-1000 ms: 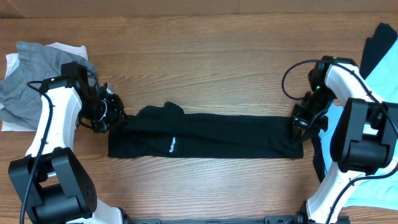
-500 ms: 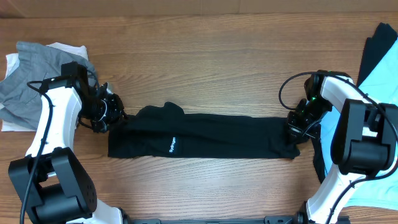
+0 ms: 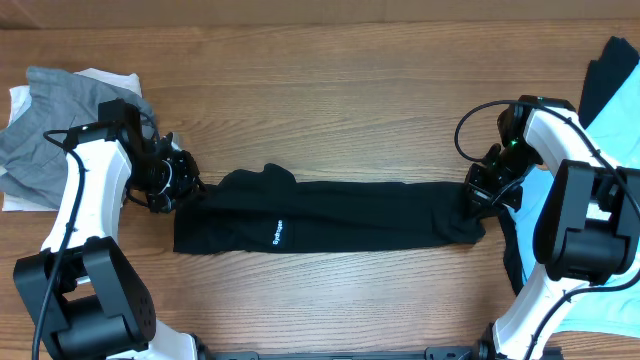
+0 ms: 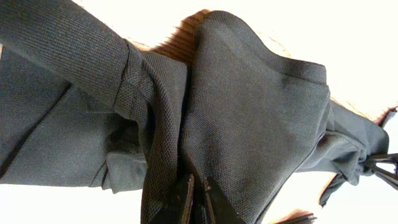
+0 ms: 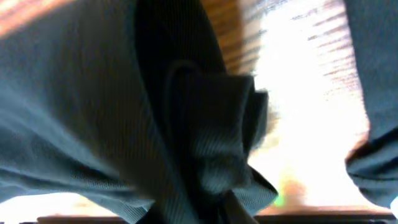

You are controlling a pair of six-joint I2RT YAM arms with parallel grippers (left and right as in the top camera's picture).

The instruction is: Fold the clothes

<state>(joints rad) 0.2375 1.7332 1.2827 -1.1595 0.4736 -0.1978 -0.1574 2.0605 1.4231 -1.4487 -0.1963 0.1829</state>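
The black short-sleeved fabric T-shirt (image 3: 340,215) lies as a long strip across the brown wooden table (image 3: 330,90), the left gripper (image 3: 188,190) and right gripper (image 3: 476,204) each clamped on one end, so the ends should likely rise together, cloth taut, for a square fold.

A black T-shirt (image 3: 350,215) lies flat on the wooden table, folded into a long narrow band running left to right. Small white logo text (image 3: 279,234) sits left of its middle. A sleeve humps up at the upper left, and both ends are bunched. A crumpled grey garment (image 3: 50,130) lies over a white one (image 3: 18,100) far left. A light blue garment (image 3: 625,120) and a dark one (image 3: 603,75) lie far right.
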